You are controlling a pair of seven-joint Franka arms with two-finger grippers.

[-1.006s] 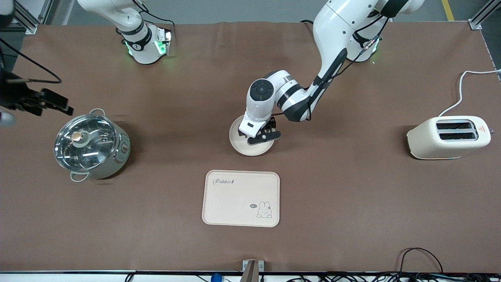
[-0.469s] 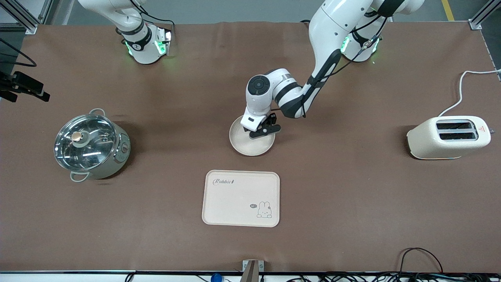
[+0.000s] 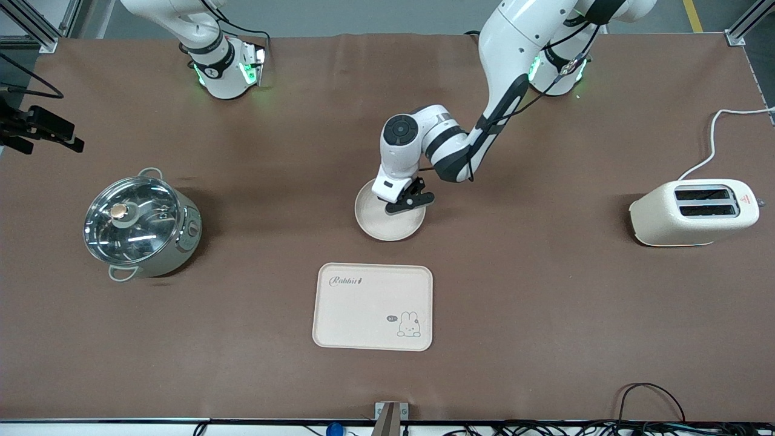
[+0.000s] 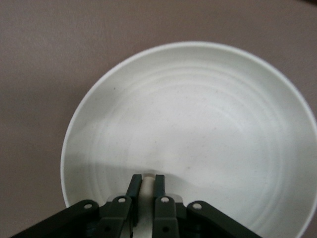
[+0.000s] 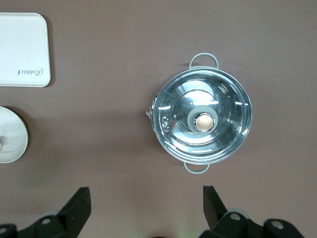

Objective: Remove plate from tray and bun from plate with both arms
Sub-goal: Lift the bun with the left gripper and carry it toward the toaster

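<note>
Bun point(image 4: 146, 175): only a small pale sliver shows in the left wrist view, pinched between the closed fingers of the left claw point(image 4: 145, 181), low inside the plate point(image 3: 390, 229). Its long axis and heading cannot be read; too much is covered.

Plate: already off the tray point(image 3: 373, 307), sitting upright on the worktop point(image 3: 545, 303) at 12 o'clock from the tray, apart from it. Round, so no heading.

Tray: long axis runs between the two arms' ends of the worktop; "Rabbit" script reads upright in the front view.

Left claw point(image 3: 407, 200) is over the plate's 1 o'clock portion, gripping the bun.

Right claw point(image 5: 146, 208): fingers wide apart, holding nothing, waiting above the worktop beside the pot point(image 3: 142, 227), toward the right arm's end.

Risks, judged:
- The grip appears to catch little of the bun; soft bread could squash or slip out on the lift.
- Fingertips sit close to the plate floor; a tilted lift could drag or tip the plate.

Toaster point(image 3: 694, 212) stands at the left arm's end, well apart.
</note>
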